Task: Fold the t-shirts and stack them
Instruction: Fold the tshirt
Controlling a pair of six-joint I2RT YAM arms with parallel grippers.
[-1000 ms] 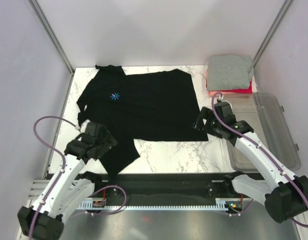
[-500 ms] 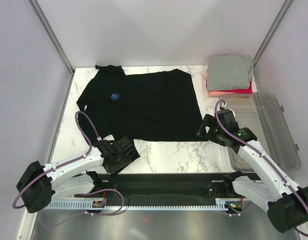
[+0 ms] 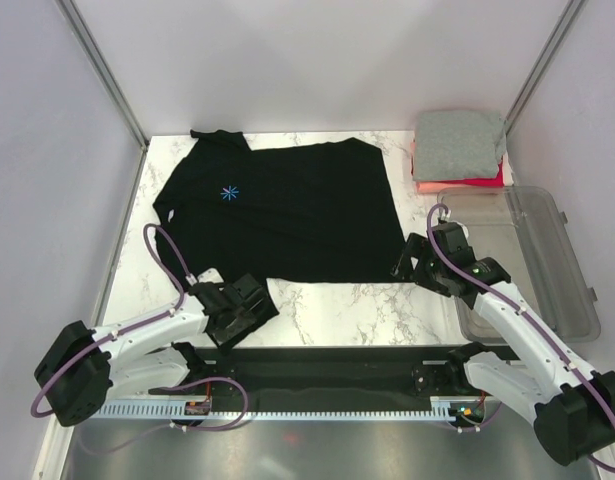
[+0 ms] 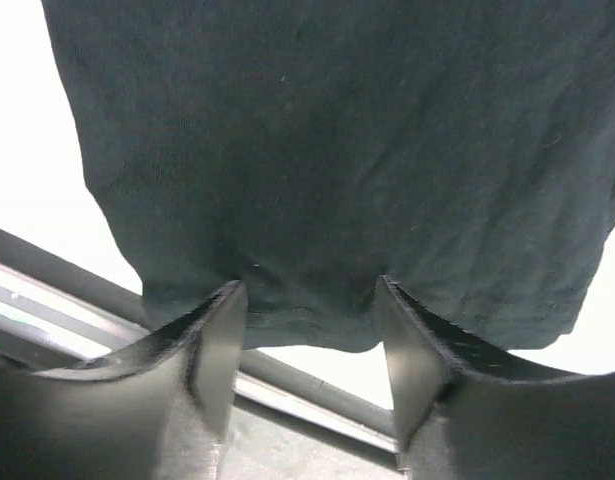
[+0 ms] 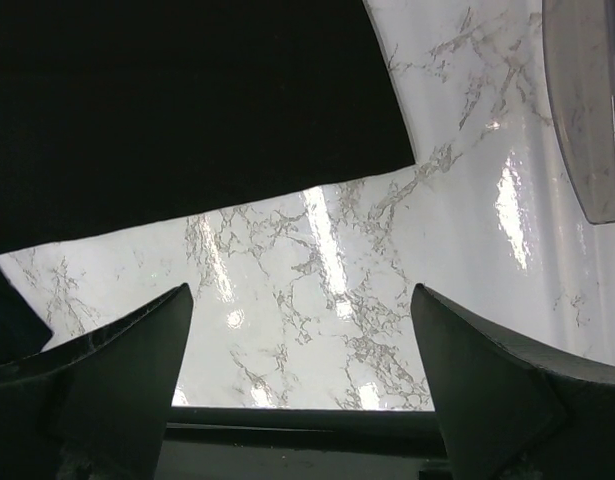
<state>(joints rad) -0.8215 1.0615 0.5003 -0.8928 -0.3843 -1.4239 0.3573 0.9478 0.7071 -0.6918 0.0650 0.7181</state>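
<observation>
black t-shirt spread flat on a white marble table, with a robot gripper at each near corner.
the shirt covers the left and middle of the table, with a small blue star mark toward its far left. the left gripper sits low at the shirt's near-left sleeve, its fingers partly apart, with the stitched hem lying between them and not pinched. the right gripper hovers just off the shirt's near-right corner, fingers spread wide over bare marble, holding nothing. at the table's far-right corner a folded grey t-shirt rests on a folded red-pink t-shirt. a clear plastic bin lies along the right side.
</observation>
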